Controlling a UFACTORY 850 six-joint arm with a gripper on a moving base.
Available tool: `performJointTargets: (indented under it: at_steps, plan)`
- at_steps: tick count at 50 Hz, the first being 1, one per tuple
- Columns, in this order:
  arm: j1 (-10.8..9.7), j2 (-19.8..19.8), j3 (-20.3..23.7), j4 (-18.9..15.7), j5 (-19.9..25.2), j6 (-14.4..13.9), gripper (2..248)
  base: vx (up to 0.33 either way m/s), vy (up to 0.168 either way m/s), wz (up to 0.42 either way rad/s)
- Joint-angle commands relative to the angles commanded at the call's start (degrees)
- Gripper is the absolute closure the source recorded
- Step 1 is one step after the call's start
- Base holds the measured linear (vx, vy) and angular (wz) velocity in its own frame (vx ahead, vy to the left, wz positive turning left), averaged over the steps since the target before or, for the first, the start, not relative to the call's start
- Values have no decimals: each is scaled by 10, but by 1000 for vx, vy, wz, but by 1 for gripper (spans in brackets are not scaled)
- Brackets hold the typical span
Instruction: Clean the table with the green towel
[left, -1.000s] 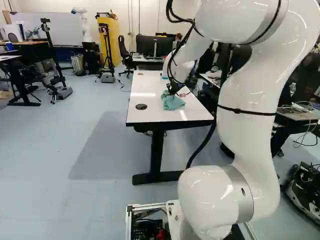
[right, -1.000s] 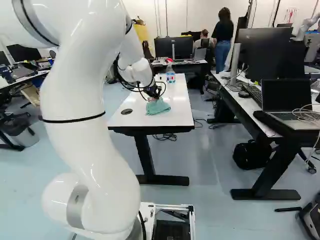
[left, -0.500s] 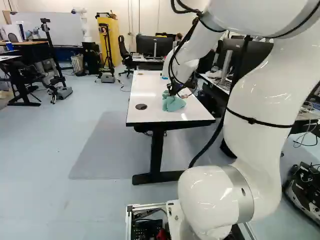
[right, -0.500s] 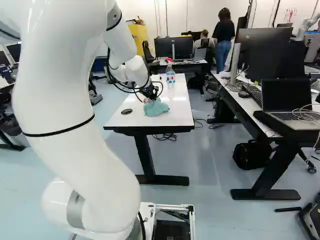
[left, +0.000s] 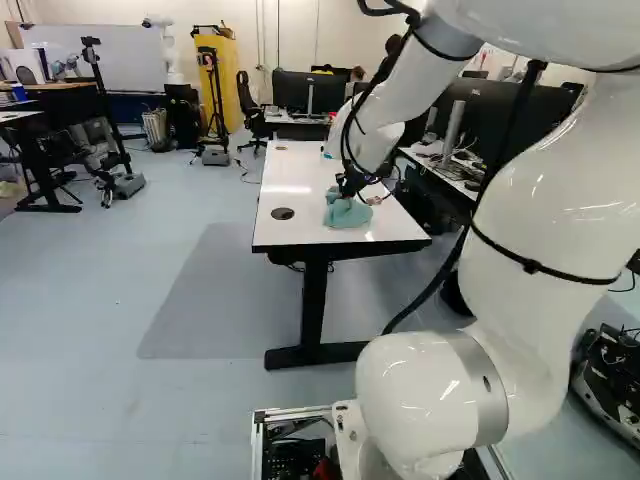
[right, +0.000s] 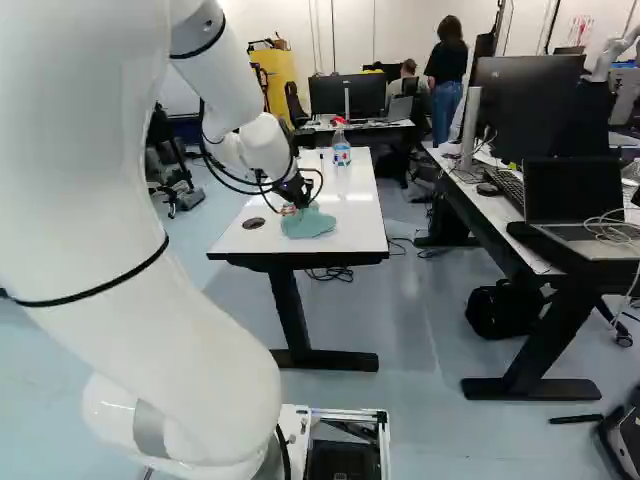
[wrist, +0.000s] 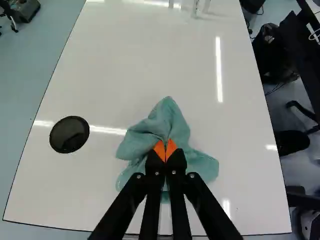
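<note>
- With the black two-fingered gripper (right: 302, 197), pinches a gathered fold of the soft teal-green cloth towel (wrist: 167, 117) between orange pads (wrist: 159, 150), leaving hardly any gap
- Has the rest of the towel lying crumpled around the fingertips, on the near part of the glossy white rectangular tabletop (wrist: 150, 60)
- Shows a round black disc (wrist: 69, 134) set in that surface, beside the towel but apart from it
- Includes a clear plastic bottle with a red top (right: 341, 153), upright near the table's far end
- Reaches over the table with a glossy white jointed arm (left: 540, 230)
- At the right of the right base view, shows an open black-screened laptop (right: 574, 192) on a desk (right: 535, 262)
</note>
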Motion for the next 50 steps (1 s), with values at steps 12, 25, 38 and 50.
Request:
performJointTargets:
  at_steps: [12, 25, 38, 50]
  plan:
    - [-1, 35, 36, 0, 0, 0, 229, 0, 0, 0]
    - [-1, 53, 53, 0, 0, 0, 229, 0, 0, 0]
    - [-1, 53, 53, 0, 0, 0, 229, 0, 0, 0]
    - [-12, 48, 49, 0, 0, 0, 229, 0, 0, 0]
